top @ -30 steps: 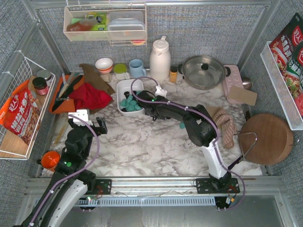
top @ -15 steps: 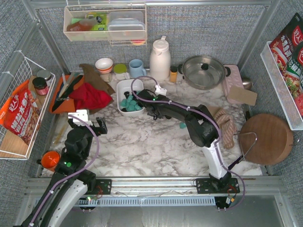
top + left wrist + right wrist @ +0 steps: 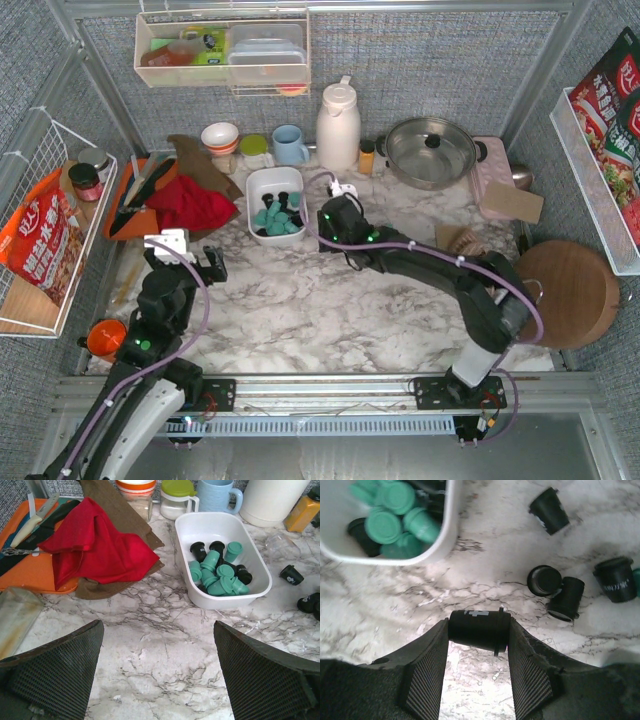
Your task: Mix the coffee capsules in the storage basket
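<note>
Presently my right tool (image 3: 479, 626) is closed partway on a black tapered plastic coffee capsule (image 3: 479, 632), jaws only as far apart as the pod is long. As far as the wrist view shows, the pod lies crosswise and is pinched end to end, base against one finger and rimmed lid against the other. I judge this gives the pads flat faces rather than the slippery taper. It has lifted clear of the marble-patterned desk (image 3: 395, 605). The white plastic rectangular storage basket (image 3: 451, 525) sits just beside the tool, up and to the left in that view, so the carry over its wall should be short. Inside it a heap of teal and black capsules (image 3: 217, 572) is mostly teal. Meanwhile, several loose black capsules (image 3: 555, 591) lie on the desk near the basket's corner. That is probably why I am taking a black one, since dropping it among the teal ones evens out the colours. My left tool (image 3: 157, 627) hangs wide open with nothing between its fingers, well apart from the basket. I judge that it is parked there to stay out of the way while its camera keeps the whole basket in sight.
</note>
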`<move>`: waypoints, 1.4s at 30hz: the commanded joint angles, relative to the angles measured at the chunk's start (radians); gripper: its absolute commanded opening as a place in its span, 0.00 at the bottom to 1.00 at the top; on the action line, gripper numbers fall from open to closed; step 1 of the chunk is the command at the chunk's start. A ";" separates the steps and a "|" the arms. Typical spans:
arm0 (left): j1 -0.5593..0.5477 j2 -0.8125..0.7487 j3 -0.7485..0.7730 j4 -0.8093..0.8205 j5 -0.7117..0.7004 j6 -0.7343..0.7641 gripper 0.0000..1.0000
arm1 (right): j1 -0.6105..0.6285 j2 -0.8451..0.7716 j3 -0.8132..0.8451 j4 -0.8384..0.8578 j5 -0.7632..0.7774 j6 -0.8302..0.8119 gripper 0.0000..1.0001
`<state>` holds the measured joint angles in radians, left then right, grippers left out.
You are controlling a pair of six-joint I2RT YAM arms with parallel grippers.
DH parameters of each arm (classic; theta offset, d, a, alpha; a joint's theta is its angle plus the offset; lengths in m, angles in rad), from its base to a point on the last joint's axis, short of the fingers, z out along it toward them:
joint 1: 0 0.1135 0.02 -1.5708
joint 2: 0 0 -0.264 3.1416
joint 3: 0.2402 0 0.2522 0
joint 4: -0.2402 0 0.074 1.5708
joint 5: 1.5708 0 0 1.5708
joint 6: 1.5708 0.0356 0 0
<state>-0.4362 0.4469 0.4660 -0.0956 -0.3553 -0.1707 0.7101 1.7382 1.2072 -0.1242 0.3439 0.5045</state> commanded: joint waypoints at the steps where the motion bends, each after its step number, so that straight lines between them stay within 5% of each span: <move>1: 0.001 0.024 0.033 -0.017 -0.006 -0.010 0.99 | -0.001 -0.117 -0.135 0.322 -0.149 -0.224 0.34; 6: 0.002 0.075 0.069 -0.033 -0.053 -0.012 0.99 | 0.000 -0.265 -0.290 0.461 -0.248 -0.348 0.22; 14: 0.001 0.334 0.267 -0.199 0.097 -0.151 0.99 | 0.000 -0.397 -0.508 0.680 -0.289 -0.537 0.11; 18: 0.003 0.467 0.354 -0.218 0.097 -0.258 0.99 | 0.001 -0.415 -0.672 0.936 -0.472 -0.771 0.00; 22: 0.001 0.530 0.404 -0.206 0.089 -0.333 0.99 | 0.000 -0.391 -0.787 1.161 -0.488 -0.822 0.00; 27: 0.002 0.489 0.317 -0.031 0.309 -0.346 0.99 | 0.001 -0.352 -0.776 1.142 -0.474 -0.831 0.00; 33: -0.015 0.510 0.211 0.161 0.608 -0.404 0.90 | 0.001 -0.262 -0.890 1.414 -0.524 -0.843 0.00; 42: -0.197 0.589 0.168 0.255 0.567 -0.336 0.76 | 0.001 -0.229 -0.934 1.514 -0.682 -0.928 0.00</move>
<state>-0.5850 1.0065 0.6506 0.0647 0.1944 -0.5446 0.7109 1.5242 0.2802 1.2816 -0.2470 -0.3756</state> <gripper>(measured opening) 0.793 0.504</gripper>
